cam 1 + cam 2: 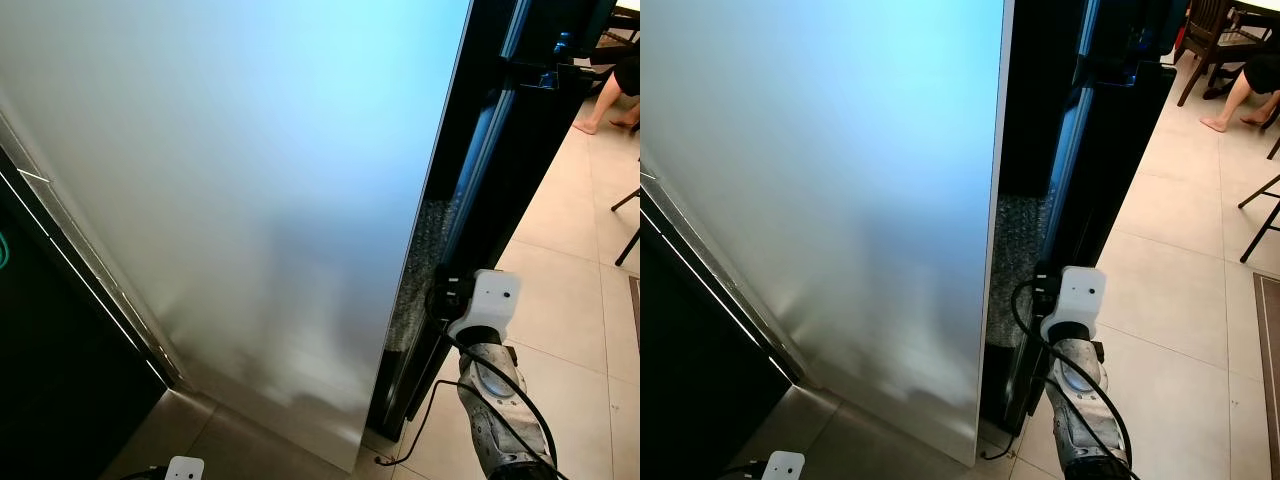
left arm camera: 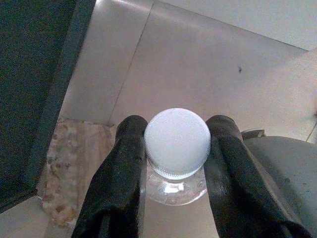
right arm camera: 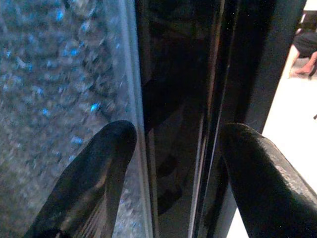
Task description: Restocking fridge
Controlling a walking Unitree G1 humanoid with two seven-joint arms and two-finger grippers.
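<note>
Head views have a big frosted panel up close with a dark gap beside it, pale tiled floor (image 1: 1180, 290) to the right, and a person's bare feet (image 1: 1230, 118) by a chair far back. Left wrist view: the left gripper (image 2: 177, 148) is clamped on a white-capped bottle (image 2: 177, 141) above the floor. Right wrist view: the right gripper (image 3: 176, 144) has its fingers spread around a dark edge, bubbly wrap (image 3: 54, 74) alongside.

I count one bottle (image 2: 177, 148), one frosted panel (image 1: 250, 200), two chairs, one at the dining table (image 1: 1205, 40) and one nearer (image 1: 1262, 215), and one person's bare legs (image 1: 1240, 100).
</note>
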